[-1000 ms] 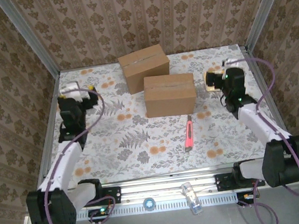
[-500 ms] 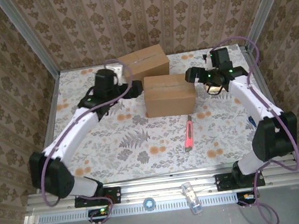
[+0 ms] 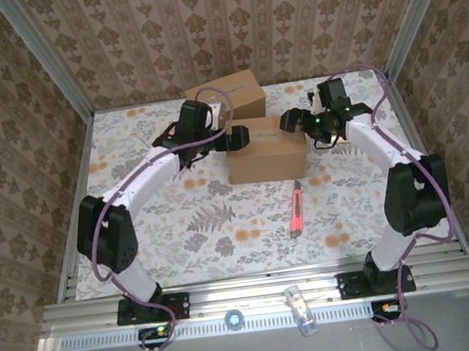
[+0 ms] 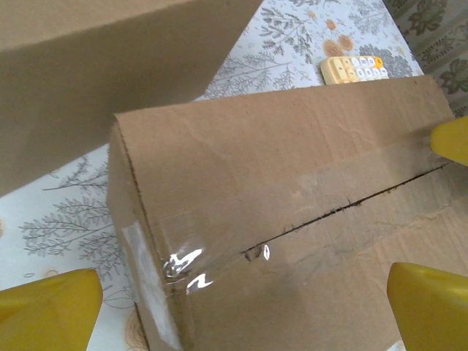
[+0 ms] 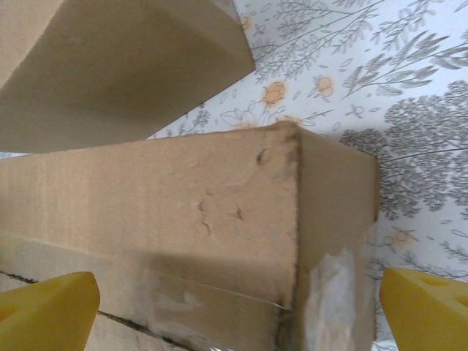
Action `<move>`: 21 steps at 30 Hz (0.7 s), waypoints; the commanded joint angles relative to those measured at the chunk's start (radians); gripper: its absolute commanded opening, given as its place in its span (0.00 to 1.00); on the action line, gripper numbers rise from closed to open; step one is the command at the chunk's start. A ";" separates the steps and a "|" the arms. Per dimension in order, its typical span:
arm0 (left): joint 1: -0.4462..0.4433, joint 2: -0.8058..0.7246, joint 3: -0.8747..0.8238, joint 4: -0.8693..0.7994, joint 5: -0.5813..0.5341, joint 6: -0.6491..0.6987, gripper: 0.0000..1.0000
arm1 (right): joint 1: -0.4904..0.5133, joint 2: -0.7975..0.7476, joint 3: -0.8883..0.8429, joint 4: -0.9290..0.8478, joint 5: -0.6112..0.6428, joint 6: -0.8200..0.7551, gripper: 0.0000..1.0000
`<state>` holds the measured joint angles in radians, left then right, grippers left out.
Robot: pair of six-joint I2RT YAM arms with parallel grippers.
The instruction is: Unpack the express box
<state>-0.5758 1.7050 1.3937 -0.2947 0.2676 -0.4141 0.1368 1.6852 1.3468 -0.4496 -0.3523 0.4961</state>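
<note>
Toward the far middle of the desk (image 3: 164, 226) we see the express box (image 3: 267, 159) lying flat with its taped seam up, and a second box (image 3: 226, 98) just behind it. Our left claw (image 3: 232, 138) hangs at the box's left end and our right claw (image 3: 289, 122) at its right end. Both are spread wide and hold nothing; whether they touch the cardboard we cannot tell. From the left wrist we see clear tape (image 4: 219, 248) over a dark slit along the seam. A cream keypad (image 4: 353, 69) lies on the desk beyond the box. A red utility knife (image 3: 296, 208) lies nearer us, apart from the box.
</note>
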 commanded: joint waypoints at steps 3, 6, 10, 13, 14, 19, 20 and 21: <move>-0.008 -0.017 -0.060 0.083 0.102 -0.057 1.00 | 0.023 0.028 0.040 0.043 -0.088 0.026 0.96; -0.010 -0.054 -0.123 0.127 0.130 -0.083 1.00 | 0.039 0.031 0.040 0.055 -0.115 0.031 0.96; -0.015 -0.119 -0.219 0.207 0.177 -0.129 1.00 | 0.071 0.060 0.059 0.070 -0.162 0.035 0.96; -0.019 -0.168 -0.284 0.243 0.198 -0.162 1.00 | 0.094 0.092 0.087 0.078 -0.193 0.036 0.96; -0.020 -0.190 -0.305 0.244 0.197 -0.173 1.00 | 0.104 0.107 0.099 0.082 -0.206 0.035 0.96; -0.040 -0.315 -0.392 0.194 0.159 -0.186 1.00 | 0.152 0.179 0.178 0.085 -0.260 0.032 0.97; -0.045 -0.340 -0.404 0.173 0.146 -0.186 1.00 | 0.162 0.194 0.193 0.082 -0.268 0.030 0.97; -0.050 -0.367 -0.418 0.147 0.131 -0.184 1.00 | 0.172 0.210 0.211 0.082 -0.281 0.030 0.97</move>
<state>-0.5865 1.4143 1.0004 -0.1474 0.3634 -0.5777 0.2340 1.8484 1.4979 -0.3668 -0.4557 0.5087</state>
